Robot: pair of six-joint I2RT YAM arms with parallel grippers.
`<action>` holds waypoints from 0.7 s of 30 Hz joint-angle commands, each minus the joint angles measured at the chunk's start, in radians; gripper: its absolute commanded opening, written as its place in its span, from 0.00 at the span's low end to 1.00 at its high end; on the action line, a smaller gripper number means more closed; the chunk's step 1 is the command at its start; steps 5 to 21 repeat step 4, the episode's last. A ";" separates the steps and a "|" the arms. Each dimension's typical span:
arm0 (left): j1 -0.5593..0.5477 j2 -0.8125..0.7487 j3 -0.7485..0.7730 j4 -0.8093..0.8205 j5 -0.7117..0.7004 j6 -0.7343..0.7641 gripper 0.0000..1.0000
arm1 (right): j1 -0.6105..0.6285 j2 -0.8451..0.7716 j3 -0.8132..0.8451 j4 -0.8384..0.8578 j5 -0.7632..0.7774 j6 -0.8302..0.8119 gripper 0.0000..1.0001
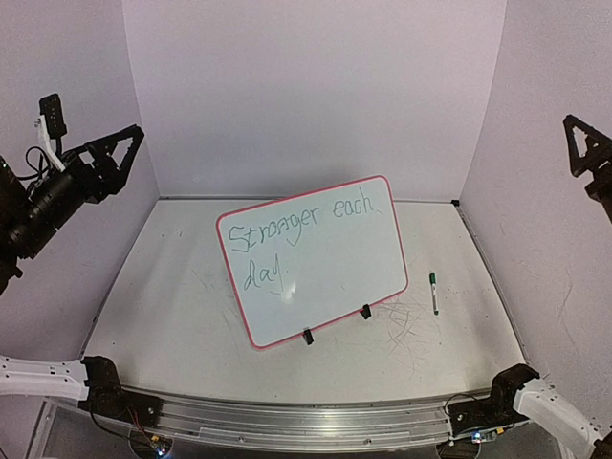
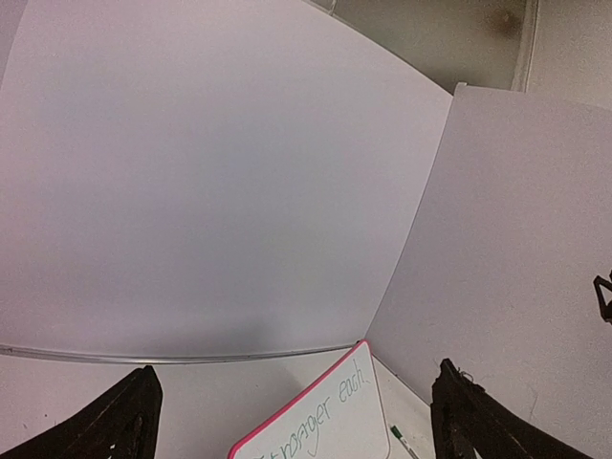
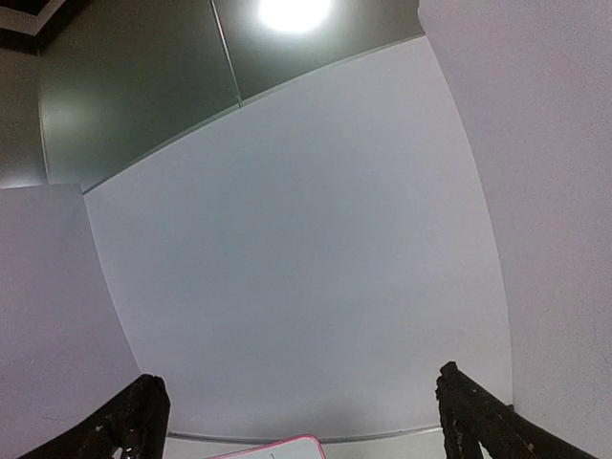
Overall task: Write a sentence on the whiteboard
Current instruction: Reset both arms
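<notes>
Two-arm posture: the black left gripper [image 1: 129,158] is at 9 o'clock of the top view and the black right gripper [image 3: 300,373] at 3 o'clock. Both are raised above the scuffed white table [image 1: 153,306].
Left fingers [image 2: 124,421]: spread wide, nothing between them.
Right fingers [image 3: 478,421]: spread wide, nothing between them.
Board: glossy white rounded-corner rectangular whiteboard [image 1: 325,277] with a thin red-pink rim, at the table centre, well apart from both grippers. It is rotated so that its 3 o'clock end sits nearer 12 o'clock.
Feet: two small black clip feet [image 1: 308,336] on the board's 6 o'clock edge.
Writing: thin green cursive sentence [image 1: 306,222]. The upper line reads "Stronger each"; "day" is below it at the board's 9 o'clock side.
Pen: slim white marker pen [image 1: 433,293] lying on the table at 3 o'clock of the board, near it but apart, green end toward 12 o'clock.
Surface marks: faint scribbles [image 1: 406,323] on the table between board and pen.
</notes>
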 commanded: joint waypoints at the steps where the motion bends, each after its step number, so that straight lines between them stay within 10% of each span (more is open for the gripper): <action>1: -0.002 -0.007 0.030 0.028 -0.007 -0.002 0.99 | -0.003 0.032 0.022 -0.033 0.008 0.009 0.98; 21: -0.002 -0.003 0.032 0.027 0.001 -0.002 0.99 | -0.003 0.028 0.015 -0.039 0.036 0.015 0.98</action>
